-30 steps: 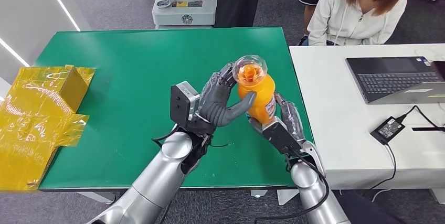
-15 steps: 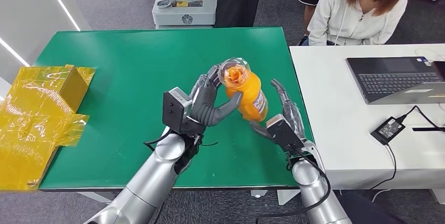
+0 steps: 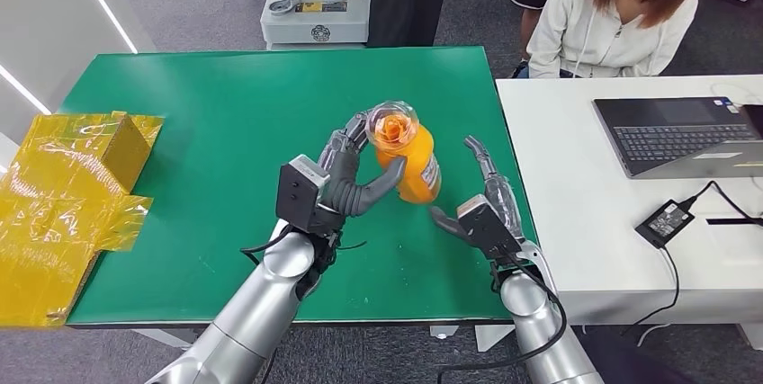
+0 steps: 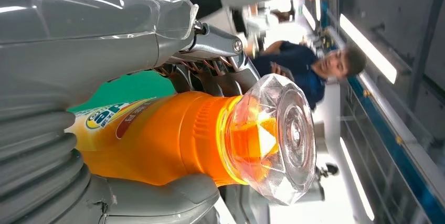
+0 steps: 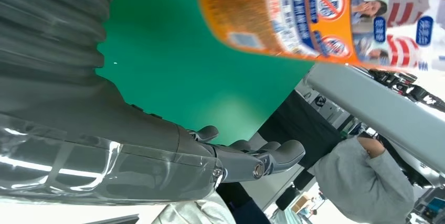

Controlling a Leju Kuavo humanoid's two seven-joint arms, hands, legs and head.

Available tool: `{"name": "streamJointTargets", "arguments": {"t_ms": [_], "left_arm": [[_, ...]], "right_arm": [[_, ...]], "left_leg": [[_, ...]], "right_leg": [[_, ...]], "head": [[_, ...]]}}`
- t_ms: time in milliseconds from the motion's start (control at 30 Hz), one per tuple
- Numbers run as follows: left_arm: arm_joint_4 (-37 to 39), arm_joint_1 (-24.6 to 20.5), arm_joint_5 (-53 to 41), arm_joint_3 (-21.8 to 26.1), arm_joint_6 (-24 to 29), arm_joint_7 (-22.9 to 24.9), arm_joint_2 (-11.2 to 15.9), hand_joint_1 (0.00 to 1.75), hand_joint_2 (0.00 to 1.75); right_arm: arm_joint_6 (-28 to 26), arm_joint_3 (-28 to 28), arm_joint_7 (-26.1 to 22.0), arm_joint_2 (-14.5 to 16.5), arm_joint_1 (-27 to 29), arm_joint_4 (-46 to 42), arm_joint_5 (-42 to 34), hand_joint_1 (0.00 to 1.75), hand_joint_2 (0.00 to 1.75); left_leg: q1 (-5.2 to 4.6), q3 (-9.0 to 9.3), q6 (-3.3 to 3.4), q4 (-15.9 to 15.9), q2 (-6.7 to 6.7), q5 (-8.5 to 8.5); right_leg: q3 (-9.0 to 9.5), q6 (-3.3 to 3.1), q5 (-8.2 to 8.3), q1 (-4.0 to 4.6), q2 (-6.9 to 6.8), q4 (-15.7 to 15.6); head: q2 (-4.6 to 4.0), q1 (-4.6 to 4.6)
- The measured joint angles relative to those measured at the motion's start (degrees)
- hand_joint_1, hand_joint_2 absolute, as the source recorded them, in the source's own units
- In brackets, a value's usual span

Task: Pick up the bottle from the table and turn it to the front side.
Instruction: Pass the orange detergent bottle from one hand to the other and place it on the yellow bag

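Green table point(image 3: 207, 123) beside white desk point(image 3: 576, 186); left hand point(image 3: 346, 188) grips bottle point(image 3: 409, 155).

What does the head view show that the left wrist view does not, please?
Only the head view shows the right robot hand open beside the bottle, the laptop, the charger and the yellow film. Only the left wrist view shows the bottle's faceted clear cap side-on and its label up close. Both show the left robot hand holding the orange bottle above the green table.
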Motion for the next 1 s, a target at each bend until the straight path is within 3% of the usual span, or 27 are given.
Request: {"name": "streamJointTargets", "arguments": {"t_ms": [267,533,633,833,1000], "left_arm": [[-1.5,-0.8,-17.1,2.3,11.5,1.2,2.9,1.75,1.75],[-2.2,-1.5,-20.8,4.0,13.1,1.9,4.8,1.75,1.75],[-2.2,-1.7,-26.0,4.4,15.1,3.0,5.4,1.75,1.75],[-2.1,-4.0,-48.9,4.7,24.8,8.5,9.1,1.75,1.75],[-2.1,-5.4,-73.6,4.9,31.6,17.9,15.6,1.75,1.75]], "right_arm": [[-0.3,-0.7,0.4,-0.9,0.9,-1.9,-0.3,0.00,1.75],[-0.4,-1.3,0.4,-1.7,1.9,-3.6,-0.4,0.00,1.75],[-0.5,-1.4,0.4,-1.8,2.4,-4.3,-0.5,0.00,1.75],[-0.7,-2.1,0.2,-2.9,5.4,-7.6,-1.2,0.00,1.75],[-2.0,-2.3,-1.7,-4.4,8.3,-10.1,-3.5,0.00,1.75]], "left_leg": [[0.00,0.01,0.00,0.0,0.01,0.00],[0.00,0.00,0.00,0.0,0.01,0.00],[0.00,0.01,0.00,0.0,0.01,0.00],[0.01,0.02,-0.01,0.0,0.04,0.00],[0.02,0.05,-0.02,0.0,0.12,0.01]], "right_leg": [[-0.01,0.00,0.00,0.00,0.01,0.0],[0.00,0.00,0.00,0.00,0.01,0.0],[-0.01,0.00,0.00,0.00,0.01,0.0],[-0.01,0.00,0.00,0.01,0.04,0.0],[-0.02,-0.01,-0.01,0.02,0.13,0.1]], "head": [[0.00,-0.01],[0.00,0.00],[0.00,0.00],[0.00,-0.01],[0.00,-0.01]]}}
